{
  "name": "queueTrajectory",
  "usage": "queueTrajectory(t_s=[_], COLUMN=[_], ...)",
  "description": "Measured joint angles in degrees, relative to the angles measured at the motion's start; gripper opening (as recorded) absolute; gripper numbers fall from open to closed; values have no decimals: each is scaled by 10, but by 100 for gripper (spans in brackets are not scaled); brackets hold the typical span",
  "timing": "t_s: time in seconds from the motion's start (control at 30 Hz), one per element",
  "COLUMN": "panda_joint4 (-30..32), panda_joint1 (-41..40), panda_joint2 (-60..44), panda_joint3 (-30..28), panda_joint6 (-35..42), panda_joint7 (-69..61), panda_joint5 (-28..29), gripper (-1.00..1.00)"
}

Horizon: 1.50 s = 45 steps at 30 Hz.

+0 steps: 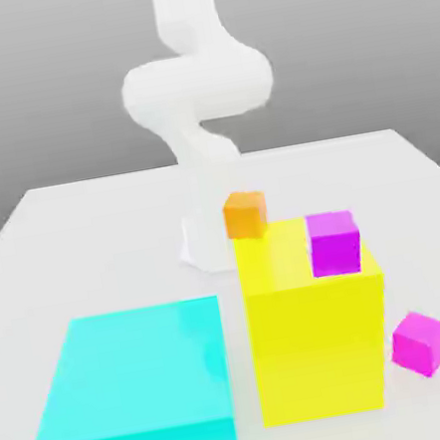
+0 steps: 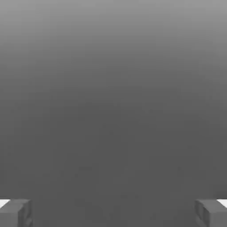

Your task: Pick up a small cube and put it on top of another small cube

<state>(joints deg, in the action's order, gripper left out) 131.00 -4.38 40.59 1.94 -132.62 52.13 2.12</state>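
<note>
Black-grey two-finger gripper (image 2: 113,213): wide apart, empty. Small orange cube (image 1: 246,216), small purple cube (image 1: 334,243): exterior view's right, on tall yellow block (image 1: 316,349).

The arm (image 1: 197,87) is plain white with rounded, bulging joints and smooth, tube-like links.

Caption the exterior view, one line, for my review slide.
White robot arm behind a cyan block and a yellow block topped by orange and purple cubes.

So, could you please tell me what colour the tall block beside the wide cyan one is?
Yellow, best seen in the exterior view.
</note>
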Motion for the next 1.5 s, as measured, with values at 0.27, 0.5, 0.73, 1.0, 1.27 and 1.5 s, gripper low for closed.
queueTrajectory(t_s=[0.27,0.5,0.73,1.0,1.27,1.5], panda_joint4=[-26,-48,-68,-86,-113,-112], panda_joint1=[-126,-191,-247,-290,-325,-325], panda_joint2=[-171,-318,-456,-599,-742,-740], panda_joint3=[47,42,14,-16,-15,-15], panda_joint6=[-25,-46,-76,-123,-207,-207], panda_joint7=[209,381,518,618,650,649], panda_joint5=[74,129,132,50,-16,-17], gripper=[0,0,0,0,-100,-100])
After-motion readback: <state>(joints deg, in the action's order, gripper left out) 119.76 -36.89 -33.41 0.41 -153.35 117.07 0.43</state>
